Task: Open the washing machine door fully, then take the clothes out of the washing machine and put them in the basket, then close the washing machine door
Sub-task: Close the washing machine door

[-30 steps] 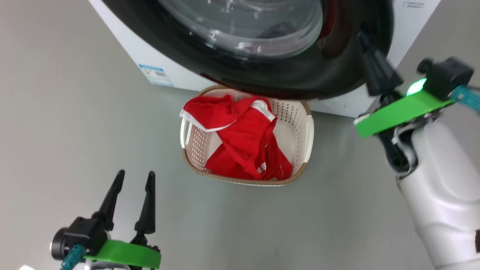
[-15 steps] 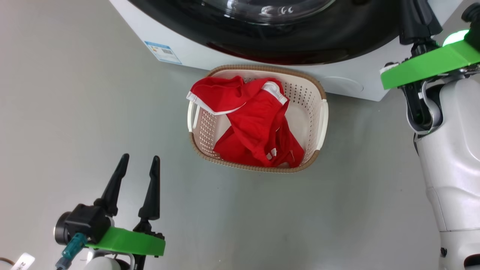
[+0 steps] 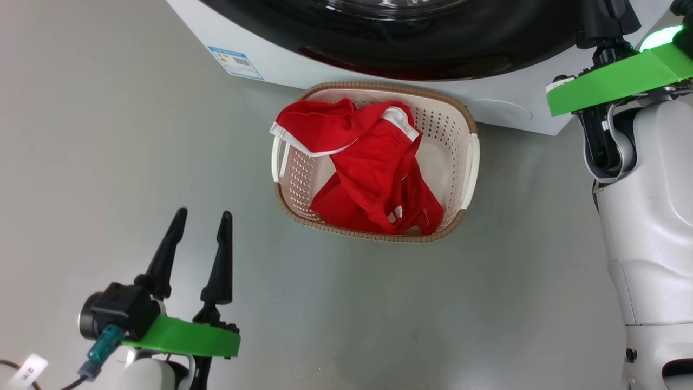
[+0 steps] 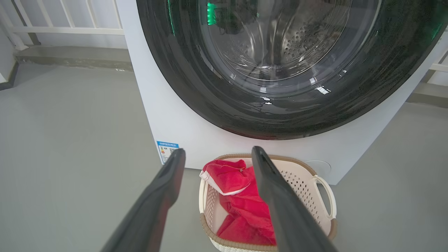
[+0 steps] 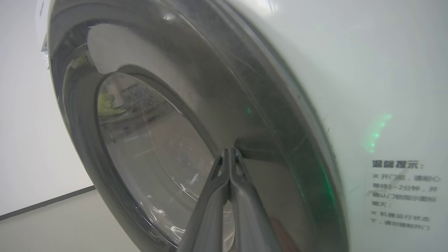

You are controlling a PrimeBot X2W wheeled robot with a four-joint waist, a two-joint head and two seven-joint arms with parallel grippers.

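Washing machine door (image 4: 287, 119) has swung shut, closed right pincer (image 5: 229, 151) touching it; left pincer (image 3: 203, 214) gapes empty.

the red clothes (image 3: 379, 168) lay heaped in the basket (image 3: 470, 162) on the grey floor (image 3: 108, 162), just before the washing machine (image 3: 281, 73). the left gripper (image 3: 203, 213) hovered at lower left, fingers spread.

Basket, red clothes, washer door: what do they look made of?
Cream perforated basket: likely moulded plastic, matte, with regular holes and a brown woven-look rim.
Red clothes with white trim: soft matte fabric, creased and draped.
Round washing machine door: glossy black rim showing reflections, probably plastic; clear bulging window, glass or clear plastic.
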